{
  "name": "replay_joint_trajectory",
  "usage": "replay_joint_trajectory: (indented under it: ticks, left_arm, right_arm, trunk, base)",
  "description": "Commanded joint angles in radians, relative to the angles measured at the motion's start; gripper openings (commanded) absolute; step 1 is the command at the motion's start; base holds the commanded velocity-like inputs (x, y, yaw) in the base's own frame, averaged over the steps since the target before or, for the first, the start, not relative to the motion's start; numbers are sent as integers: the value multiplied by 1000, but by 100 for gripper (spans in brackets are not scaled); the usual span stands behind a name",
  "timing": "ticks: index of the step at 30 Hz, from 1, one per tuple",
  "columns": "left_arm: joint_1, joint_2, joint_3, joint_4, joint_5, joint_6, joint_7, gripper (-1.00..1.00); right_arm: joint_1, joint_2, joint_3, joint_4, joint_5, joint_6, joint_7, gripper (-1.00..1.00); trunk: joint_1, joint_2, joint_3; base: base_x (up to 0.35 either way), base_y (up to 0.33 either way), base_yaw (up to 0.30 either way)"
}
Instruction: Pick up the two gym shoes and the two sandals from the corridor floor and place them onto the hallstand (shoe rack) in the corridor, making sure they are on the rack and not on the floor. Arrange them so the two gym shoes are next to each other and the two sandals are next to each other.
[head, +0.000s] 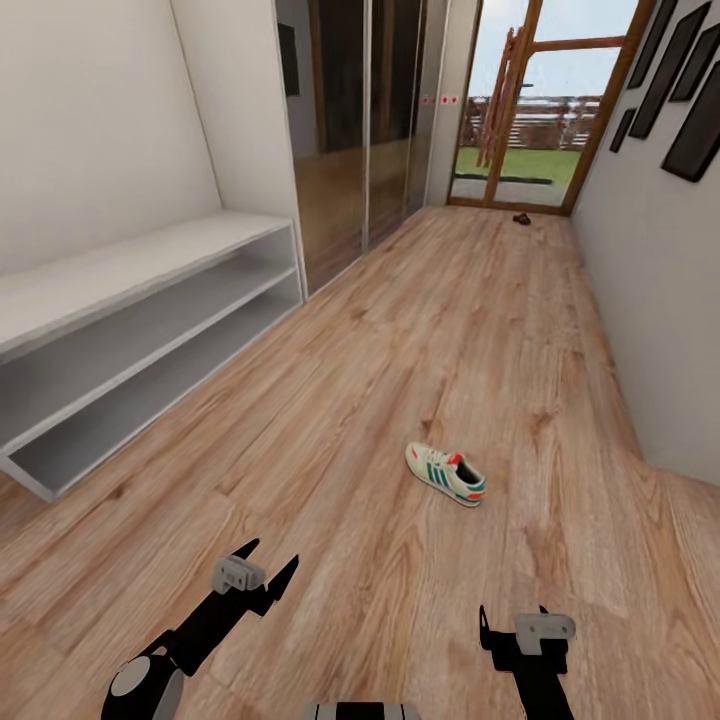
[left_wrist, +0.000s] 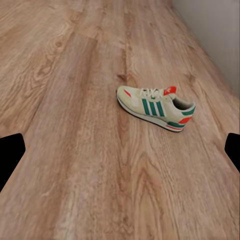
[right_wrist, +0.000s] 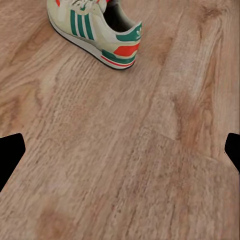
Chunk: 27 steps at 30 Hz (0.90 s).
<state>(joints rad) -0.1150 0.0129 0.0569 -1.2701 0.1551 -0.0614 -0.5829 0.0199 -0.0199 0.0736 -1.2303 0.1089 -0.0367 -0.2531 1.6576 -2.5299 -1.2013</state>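
We see a long corridor floor (head: 400, 330) of warm brown wood planks, which runs from our base to a glazed door (head: 545, 100) at the far end. Along the left wall stands the hallstand (head: 130, 320), a wide pale-grey unit with a flat top and two long open shelf levels; on the part we see, nothing lies on them. Beyond it is a mirrored wardrobe front (head: 360, 120), and on the right wall hang some dark frames (head: 690, 90).

One gym shoe (head: 445, 473) lies on the floor ahead of us, a little right of centre and well apart from the hallstand — it stands upright on its sole, cream with green stripes and a red-orange heel. Far away near the door there is a small dark thing (head: 522, 218), too small for us to tell what it is.

Our left gripper (head: 262, 572) and right gripper (head: 514, 620) are low in the head view, both with fingers apart and holding nothing, both still well short of the shoe.
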Motion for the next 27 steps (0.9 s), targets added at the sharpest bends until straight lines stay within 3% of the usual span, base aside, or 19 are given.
replay_joint_trajectory:
  ticks: [1,27]
  left_arm:
    - [0,0,0,0,0,0,0,100]
    - [0,-7,0,3,0,0,0,100]
  right_arm:
    - [0,0,0,0,0,0,0,100]
    - [0,0,0,0,1,1,-1,100]
  trunk:
    - [0,0,0]
    - [0,0,0]
  base:
    - [225,-275,161]
    - [200,-294,252]
